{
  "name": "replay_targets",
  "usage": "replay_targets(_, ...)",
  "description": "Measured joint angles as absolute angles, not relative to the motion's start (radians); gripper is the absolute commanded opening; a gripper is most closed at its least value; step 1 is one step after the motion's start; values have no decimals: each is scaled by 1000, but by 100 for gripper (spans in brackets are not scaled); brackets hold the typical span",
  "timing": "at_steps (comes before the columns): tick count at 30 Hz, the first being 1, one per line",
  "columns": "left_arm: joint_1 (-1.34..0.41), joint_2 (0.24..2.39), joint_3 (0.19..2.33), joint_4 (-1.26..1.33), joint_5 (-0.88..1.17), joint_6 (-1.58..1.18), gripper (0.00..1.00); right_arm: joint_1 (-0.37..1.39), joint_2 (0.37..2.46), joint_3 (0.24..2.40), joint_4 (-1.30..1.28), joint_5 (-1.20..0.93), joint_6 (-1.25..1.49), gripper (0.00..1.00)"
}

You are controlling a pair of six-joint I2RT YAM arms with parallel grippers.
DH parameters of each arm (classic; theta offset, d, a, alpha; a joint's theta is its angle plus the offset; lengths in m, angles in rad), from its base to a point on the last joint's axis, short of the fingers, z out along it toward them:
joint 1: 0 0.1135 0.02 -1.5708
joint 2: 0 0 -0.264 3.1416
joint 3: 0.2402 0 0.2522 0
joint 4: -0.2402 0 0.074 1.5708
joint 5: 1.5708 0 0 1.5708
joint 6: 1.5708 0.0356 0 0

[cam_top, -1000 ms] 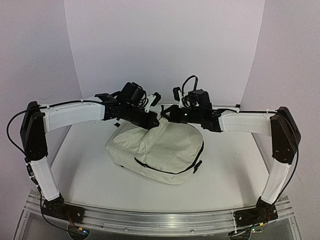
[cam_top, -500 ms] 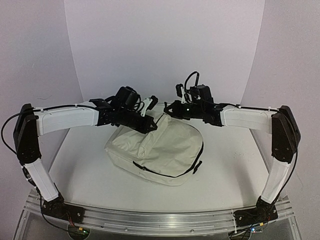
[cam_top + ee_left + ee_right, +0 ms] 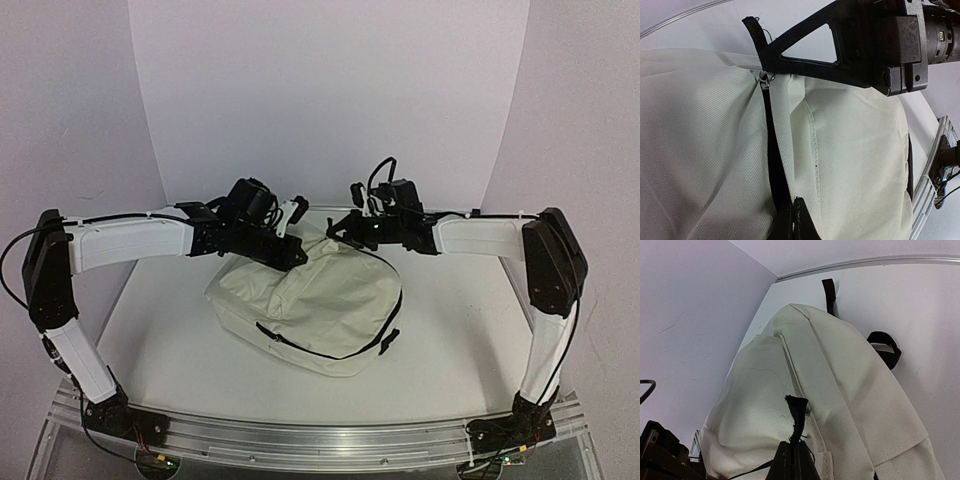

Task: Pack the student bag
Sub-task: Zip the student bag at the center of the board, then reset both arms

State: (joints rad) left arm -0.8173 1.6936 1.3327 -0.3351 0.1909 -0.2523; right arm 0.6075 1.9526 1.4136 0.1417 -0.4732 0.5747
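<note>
The student bag (image 3: 330, 305), cream fabric with black zippers, lies in the middle of the table with its top lifted toward the back. My left gripper (image 3: 296, 256) is shut on a fold of cream fabric beside the black zipper band (image 3: 771, 150); its fingertips (image 3: 799, 217) press together. My right gripper (image 3: 342, 229) is shut on a frayed black pull tab (image 3: 798, 412) at the top of the bag (image 3: 855, 390). In the left wrist view the right gripper (image 3: 765, 56) holds that tab (image 3: 753, 31) above the metal slider (image 3: 763, 78).
The white table (image 3: 170, 350) is walled by pale panels at the back and sides. An aluminium rail (image 3: 320, 440) runs along the near edge between the arm bases. A black strap (image 3: 829, 295) and a strap loop (image 3: 886, 347) stick out behind the bag.
Both grippers have moved slightly down and toward the near side while staying shut, and the bag's top has sunk with them. The bag has shifted a little to the left.
</note>
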Motion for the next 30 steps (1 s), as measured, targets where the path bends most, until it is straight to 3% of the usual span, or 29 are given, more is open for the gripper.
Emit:
replay_targets(5,-817,1694,1333,-340,187,-262,2,604,1961,1414,153,-492,577,0)
replay_targets(6,-817,1694,1333,-340,187,-262,13,604,1961,1414,154,-494,571,5)
replay_targets(8,-817,1694,1333,-342,189,-263,25,603,1958,1414,154,-500,556,16)
replay_targets(11,-817,1694,1355,-400,208,-274,63,586,1936,1411,146,-476,522,61)
replay_targets(12,-818,1694,1367,-417,215,-284,74,575,1920,1405,142,-467,506,70)
replay_targets(13,-817,1694,1382,-427,221,-285,79,565,1892,1396,136,-462,491,80)
replay_targets(16,-799,1694,1428,-439,261,-289,91,546,1814,1377,126,-434,455,94)
replay_targets(24,-620,1694,1469,-427,312,-285,99,530,1696,1364,73,-317,364,98)
replay_targets(30,-356,1663,1378,-375,288,-297,100,371,1689,1259,25,-273,336,98)
